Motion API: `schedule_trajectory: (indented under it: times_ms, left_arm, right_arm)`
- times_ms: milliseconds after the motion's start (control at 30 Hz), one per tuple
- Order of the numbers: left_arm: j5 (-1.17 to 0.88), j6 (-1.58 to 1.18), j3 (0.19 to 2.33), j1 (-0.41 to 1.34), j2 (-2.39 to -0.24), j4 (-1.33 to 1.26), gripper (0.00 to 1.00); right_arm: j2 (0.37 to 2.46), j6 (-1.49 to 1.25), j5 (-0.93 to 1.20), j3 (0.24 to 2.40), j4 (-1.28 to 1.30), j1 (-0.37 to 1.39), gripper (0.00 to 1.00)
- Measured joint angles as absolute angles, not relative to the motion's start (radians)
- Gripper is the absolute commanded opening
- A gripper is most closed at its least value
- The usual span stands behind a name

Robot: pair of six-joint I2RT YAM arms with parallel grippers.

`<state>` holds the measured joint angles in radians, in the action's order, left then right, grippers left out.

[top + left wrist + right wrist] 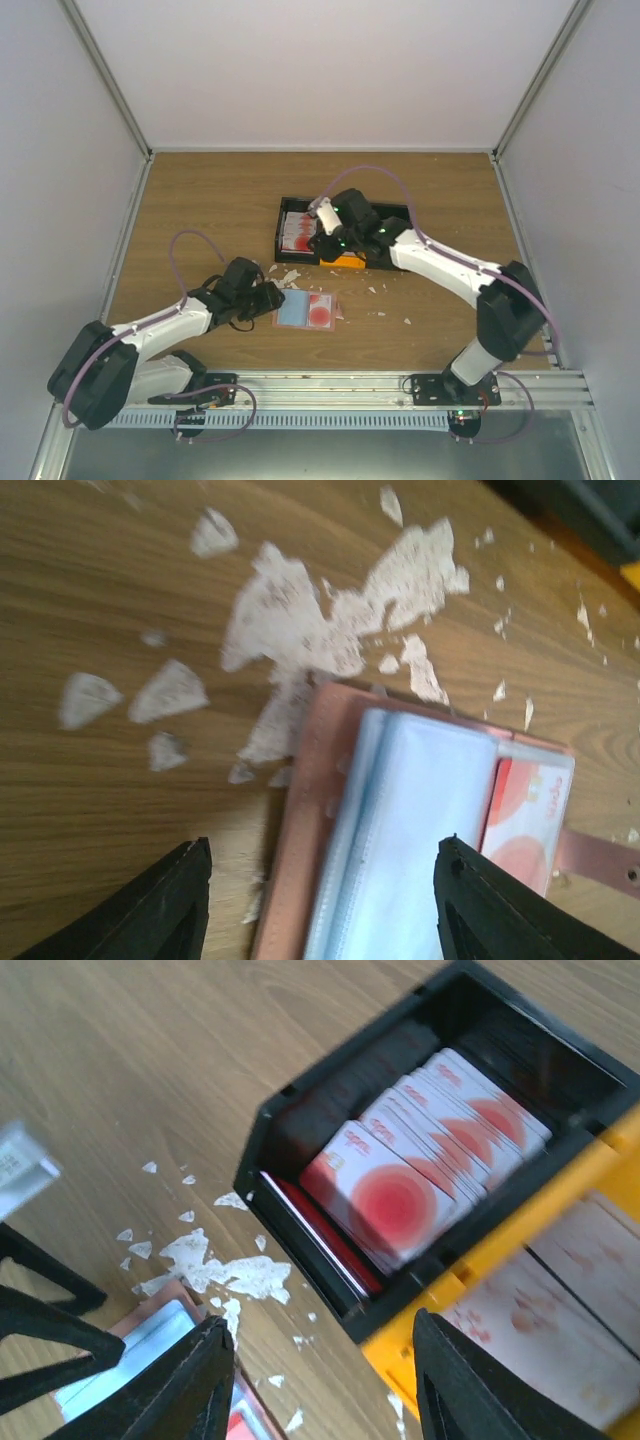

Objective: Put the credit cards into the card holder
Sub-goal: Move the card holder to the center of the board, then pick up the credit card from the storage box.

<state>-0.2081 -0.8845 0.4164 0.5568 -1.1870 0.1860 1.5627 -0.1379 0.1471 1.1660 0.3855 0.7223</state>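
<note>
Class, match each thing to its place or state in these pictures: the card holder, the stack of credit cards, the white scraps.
Things:
1. card holder
2. stack of credit cards
3. white scraps

Places or states:
A. packed in a compartment of the black tray
B. scattered on the wooden table
C. lying open, clear sleeves showing

Pairs: 1-C, 2-A, 3-B

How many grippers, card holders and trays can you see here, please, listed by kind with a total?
Grippers: 2, the left gripper and the right gripper
Pink card holder: 1
Black-and-orange tray: 1
Total: 4
</note>
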Motion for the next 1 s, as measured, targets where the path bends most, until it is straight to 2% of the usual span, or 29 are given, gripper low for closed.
schedule_trajectory:
  times_ms: [300, 467, 1000]
  left_arm:
    - [0.009, -0.91, 0.447, 0.535, -1.024, 0.29, 0.72]
    - [0.036, -0.905, 0.45, 0.491, -1.008, 0.311, 0.72]
    - [-0.011, -0.88, 0.437, 0.447, -1.017, 0.303, 0.7]
  right_arm:
    - [1.874, 0.062, 0.151, 1.427, 0.438, 0.788, 0.53]
    - [1.985, 0.129, 0.135, 1.525, 0.503, 0.794, 0.47]
    - [2.121, 0.187, 0.137, 1.648, 0.612, 0.807, 0.05]
